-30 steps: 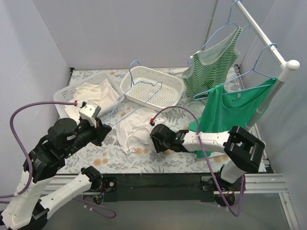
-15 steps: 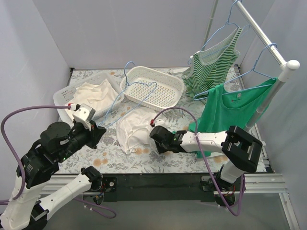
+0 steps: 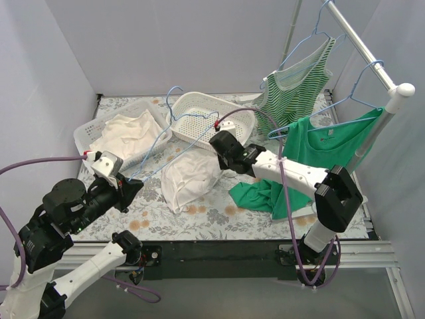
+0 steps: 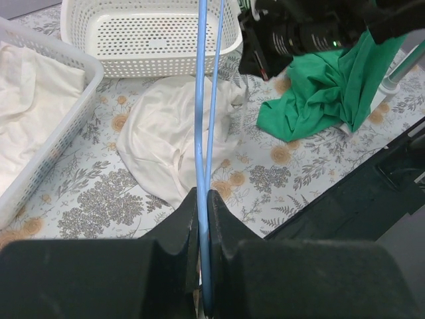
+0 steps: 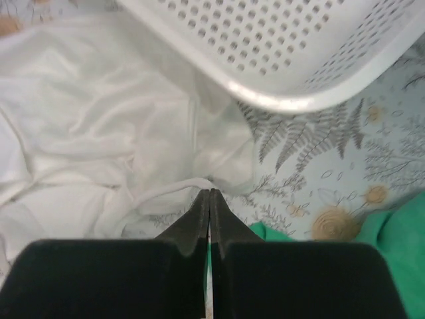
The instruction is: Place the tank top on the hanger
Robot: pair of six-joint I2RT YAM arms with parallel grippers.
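Note:
The white tank top lies crumpled on the flowered table, in front of an empty basket; it also shows in the left wrist view and the right wrist view. My right gripper is shut on a narrow strap at the top's right edge, a little above the table. My left gripper is shut on the light-blue wire hanger, which slants up and away over the tank top toward the baskets.
An empty white perforated basket stands behind the top. A second basket at the left holds a cream cloth bundle. A green cloth lies at the right. A striped top and a green top hang on the rack.
My right gripper has moved from the top's front edge up and back toward the empty basket, drawing the strap along. My left arm has pulled back to the left with the hanger.

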